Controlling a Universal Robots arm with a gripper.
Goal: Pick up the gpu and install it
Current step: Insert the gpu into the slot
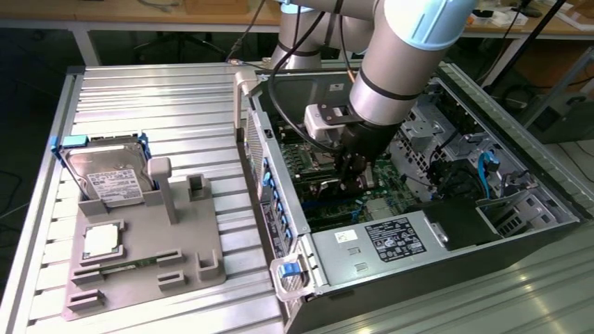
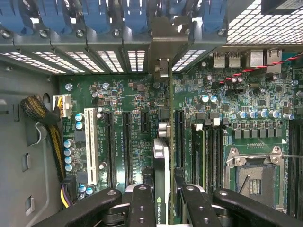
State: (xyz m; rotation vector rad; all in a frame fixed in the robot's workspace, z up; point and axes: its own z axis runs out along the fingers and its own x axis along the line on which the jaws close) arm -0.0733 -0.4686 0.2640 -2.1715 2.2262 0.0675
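The gpu (image 2: 161, 182) shows edge-on in the wrist view, with a black shroud bearing a green logo and a silver metal end (image 2: 159, 147). My gripper (image 2: 163, 203) is shut on it, one black finger (image 2: 141, 205) on each face. The card hangs upright over the green motherboard (image 2: 123, 99), lined up between two long black expansion slots (image 2: 127, 146) and pointing at the rear slot openings (image 2: 161, 66). Whether it touches a slot I cannot tell. In the exterior view the gripper (image 1: 355, 177) is lowered deep inside the open computer case (image 1: 519, 229).
An empty CPU socket (image 2: 255, 175), memory slots (image 2: 213, 151) and a braided cable bundle (image 2: 42, 118) flank the card. Blue latches (image 2: 94, 14) line the case rear. On the exterior view's left, a grey fixture (image 1: 186, 243) holds a hard drive (image 1: 111, 177), a CPU (image 1: 100, 240) and a memory stick (image 1: 125, 266).
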